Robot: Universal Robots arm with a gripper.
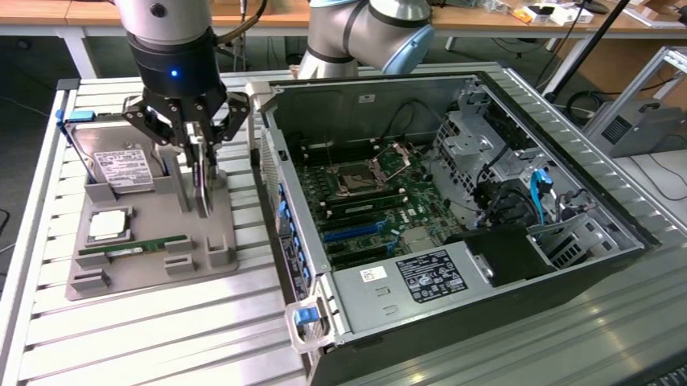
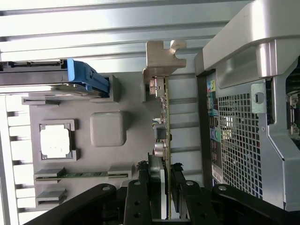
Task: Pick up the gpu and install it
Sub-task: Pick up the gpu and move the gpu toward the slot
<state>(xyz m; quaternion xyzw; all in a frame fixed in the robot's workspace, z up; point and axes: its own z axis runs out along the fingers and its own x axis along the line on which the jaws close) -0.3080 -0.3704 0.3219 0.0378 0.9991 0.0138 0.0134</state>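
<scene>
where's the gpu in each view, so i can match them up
exterior view: the gpu hangs edge-on above the grey tray, to the exterior view's left of the computer case, with the gripper closed on it.
wrist view: the gpu runs edge-on from the gripper to its silvery bracket, between tray and case.
shared landmark: the green memory stick in the tray.

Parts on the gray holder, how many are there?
3: hard drive at one end, processor next to it, memory stick beyond that; the gpu is lifted off, held by the gripper.
</scene>
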